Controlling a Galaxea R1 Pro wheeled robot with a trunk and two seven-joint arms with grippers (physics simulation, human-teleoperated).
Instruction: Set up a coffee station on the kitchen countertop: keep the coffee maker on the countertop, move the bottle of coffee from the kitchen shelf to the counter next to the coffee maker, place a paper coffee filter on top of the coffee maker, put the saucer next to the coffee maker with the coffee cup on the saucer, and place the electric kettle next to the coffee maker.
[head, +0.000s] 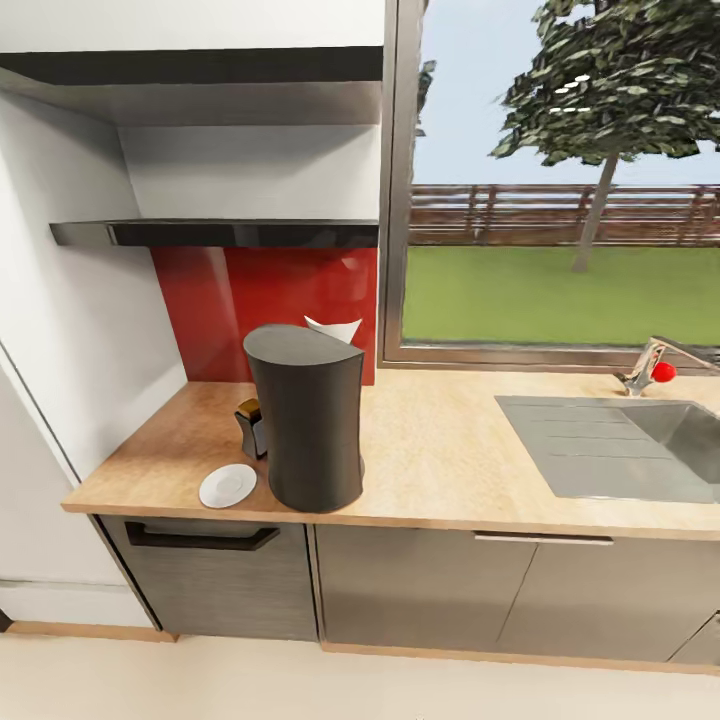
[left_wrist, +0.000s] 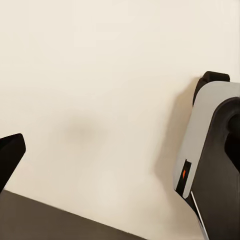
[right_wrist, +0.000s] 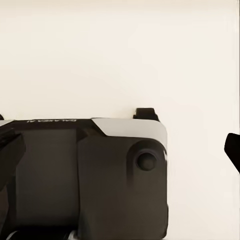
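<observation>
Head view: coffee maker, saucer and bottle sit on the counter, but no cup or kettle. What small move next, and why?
Probably turn the base or head to search for the coffee cup. The saucer lies bare beside the coffee maker, the bottle of coffee stands behind it on the kitchen countertop, and both wrist views face pale floor and the robot's own body, so nothing seems to be carried.

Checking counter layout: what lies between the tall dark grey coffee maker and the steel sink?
Head view: only bare light-wood countertop between the tall dark grey coffee maker and steel sink.

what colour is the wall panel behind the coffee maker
Glossy red backsplash, clearest in the head view.
</observation>
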